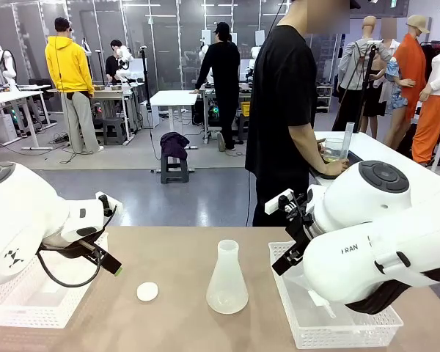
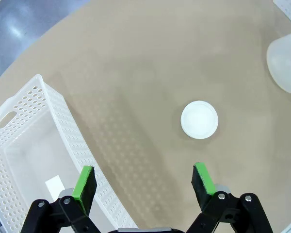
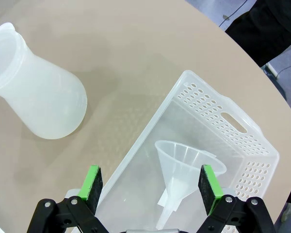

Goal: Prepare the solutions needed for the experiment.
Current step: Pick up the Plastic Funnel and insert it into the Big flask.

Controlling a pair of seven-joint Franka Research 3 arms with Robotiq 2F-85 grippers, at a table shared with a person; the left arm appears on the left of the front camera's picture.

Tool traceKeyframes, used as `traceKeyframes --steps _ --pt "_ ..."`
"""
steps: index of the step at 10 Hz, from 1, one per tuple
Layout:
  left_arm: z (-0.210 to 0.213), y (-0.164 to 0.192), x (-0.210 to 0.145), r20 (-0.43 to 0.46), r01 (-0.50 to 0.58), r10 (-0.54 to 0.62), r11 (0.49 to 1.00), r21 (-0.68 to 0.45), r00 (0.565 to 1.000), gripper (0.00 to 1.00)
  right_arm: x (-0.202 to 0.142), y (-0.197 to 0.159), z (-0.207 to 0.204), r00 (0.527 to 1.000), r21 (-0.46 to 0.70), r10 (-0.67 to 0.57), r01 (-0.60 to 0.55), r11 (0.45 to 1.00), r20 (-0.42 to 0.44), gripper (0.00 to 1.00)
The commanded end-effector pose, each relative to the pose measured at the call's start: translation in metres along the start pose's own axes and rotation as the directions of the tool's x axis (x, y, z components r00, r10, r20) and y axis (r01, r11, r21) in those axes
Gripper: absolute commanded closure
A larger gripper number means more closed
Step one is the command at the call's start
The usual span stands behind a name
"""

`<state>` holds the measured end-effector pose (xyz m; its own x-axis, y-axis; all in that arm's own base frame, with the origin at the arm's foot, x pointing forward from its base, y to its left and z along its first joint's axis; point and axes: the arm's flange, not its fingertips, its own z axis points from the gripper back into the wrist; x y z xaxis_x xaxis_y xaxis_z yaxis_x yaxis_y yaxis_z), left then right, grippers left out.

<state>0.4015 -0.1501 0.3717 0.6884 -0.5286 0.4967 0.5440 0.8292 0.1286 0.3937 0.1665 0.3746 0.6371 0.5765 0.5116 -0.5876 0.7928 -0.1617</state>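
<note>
Left jaws apart, nothing between the green pads [image 2: 85, 180]. They hang over bare tabletop [image 2: 136, 68], a round white cap [image 2: 199, 119] lying close ahead and the left basket [image 2: 63, 116] alongside 1 pad.

Right jaws also apart and empty, held above the right basket [image 3: 218, 104], over a clear funnel [image 3: 184, 160] lying inside it.

Mid-tabletop, between the 2 baskets: 1 frosted conical flask [image 1: 227, 282], upright and uncapped. The cap sits to its left, apart from it.

The solutions [image 1: 331, 157]: a shallow pale yellow layer in the bottom of a clear beaker [image 1: 334, 145], far right, on a separate table beyond my tabletop. A person in a black shirt [image 1: 282, 95] stands there, 1 hand [image 1: 334, 167] at the beaker. A tall clear cylinder [image 1: 348, 141] stands just beside the beaker.
</note>
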Motion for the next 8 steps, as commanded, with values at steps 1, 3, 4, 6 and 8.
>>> traceKeyframes --steps 1,3,4,6,8 --pt "0.009 -0.002 0.002 0.012 0.01 -0.01 1.0 -0.008 1.0 0.0 0.003 -0.002 0.022 0.999 -0.027 -0.038 0.038 0.999 0.01 0.0" --pt "0.028 -0.004 0.006 0.032 -0.006 0.007 1.0 -0.018 0.999 0.0 0.008 -0.007 0.048 0.998 -0.049 -0.06 0.061 0.997 0.019 0.0" --pt "0.041 -0.005 0.008 0.05 -0.028 0.029 0.999 -0.031 0.998 0.0 0.011 -0.008 0.065 0.997 -0.071 -0.071 0.073 0.995 0.03 0.0" --pt "0.067 -0.016 0.01 0.064 -0.04 0.04 0.999 -0.014 0.997 0.0 0.014 -0.008 0.094 0.997 -0.131 -0.057 0.064 0.989 0.058 0.0" --pt "0.094 -0.029 0.008 0.1 -0.044 0.042 0.999 0.012 0.994 0.0 0.015 -0.003 0.115 0.995 -0.172 -0.075 0.085 0.981 0.065 0.0"
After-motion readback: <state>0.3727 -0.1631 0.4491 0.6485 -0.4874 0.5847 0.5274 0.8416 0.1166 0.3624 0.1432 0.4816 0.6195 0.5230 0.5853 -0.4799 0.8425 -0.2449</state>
